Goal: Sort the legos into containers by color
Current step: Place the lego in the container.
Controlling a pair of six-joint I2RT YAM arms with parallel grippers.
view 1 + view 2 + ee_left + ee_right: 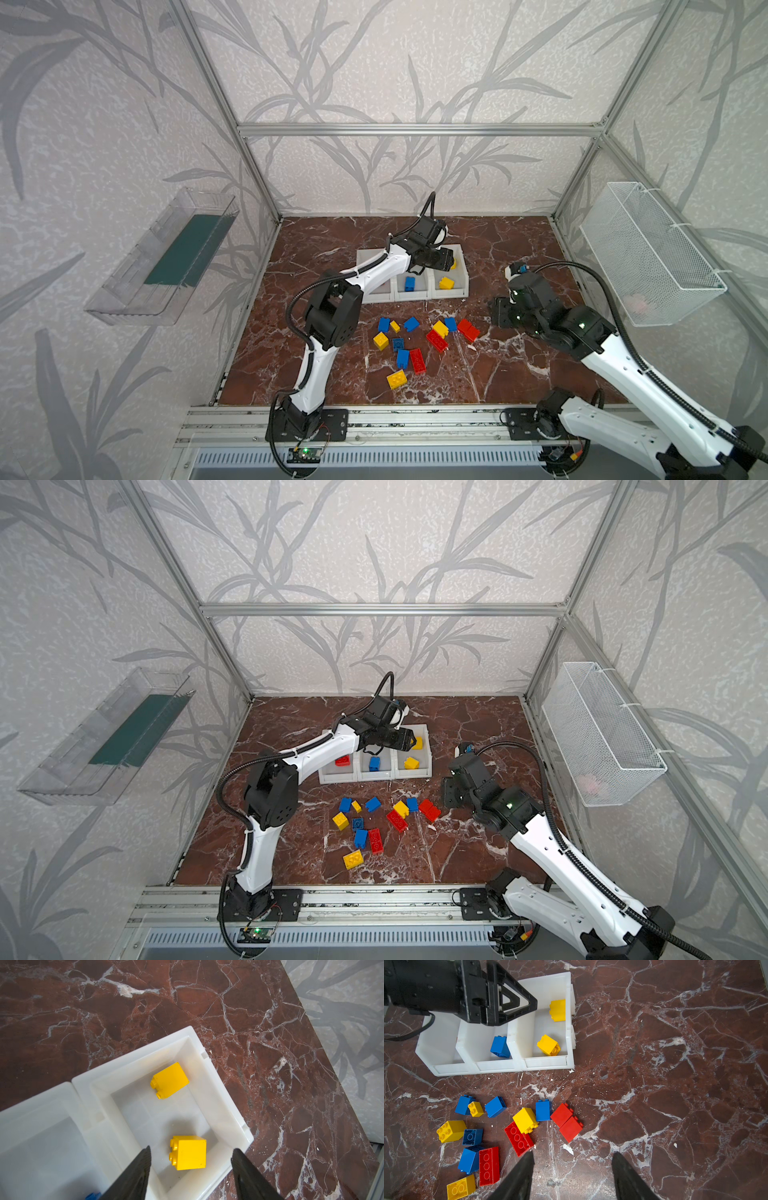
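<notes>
The left gripper (192, 1148) gapes empty over the yellow bin (220, 1088), lower centre; 2 yellow bricks (169, 1080) lie inside; the right gripper (573, 1152) hangs open, empty, beside the loose pile (525, 1120), lower left; a low pull-back could snag the rim and drag the bins.
</notes>
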